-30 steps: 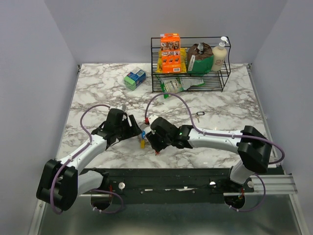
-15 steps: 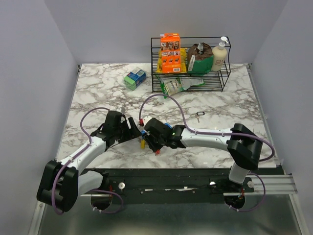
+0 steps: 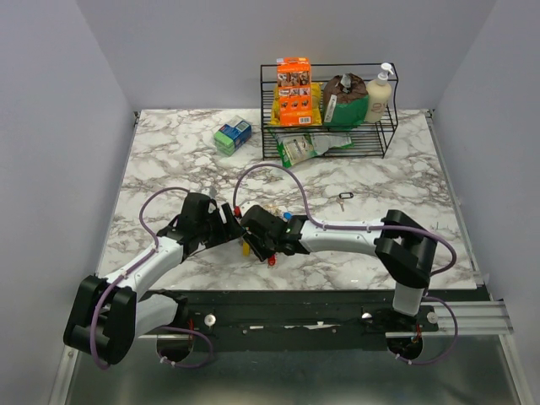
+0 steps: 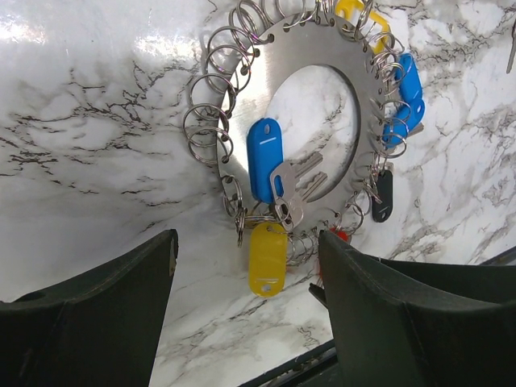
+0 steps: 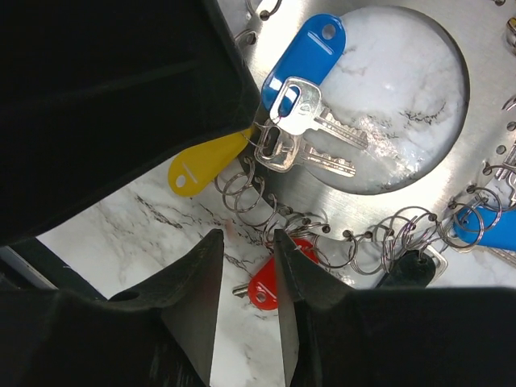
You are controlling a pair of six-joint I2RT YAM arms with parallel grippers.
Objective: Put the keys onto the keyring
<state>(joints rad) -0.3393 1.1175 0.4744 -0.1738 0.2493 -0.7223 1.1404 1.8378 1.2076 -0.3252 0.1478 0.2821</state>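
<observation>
Right tool (image 5: 247, 240) half hides red key (image 5: 264, 294).

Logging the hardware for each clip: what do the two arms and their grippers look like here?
Both the left arm and right arm have white link shells between bulky black joint housings. A purple cable loops loosely along each one. The left gripper and right gripper are black, with broad matt black fingers that taper to wedge tips. No markings are readable.
</observation>
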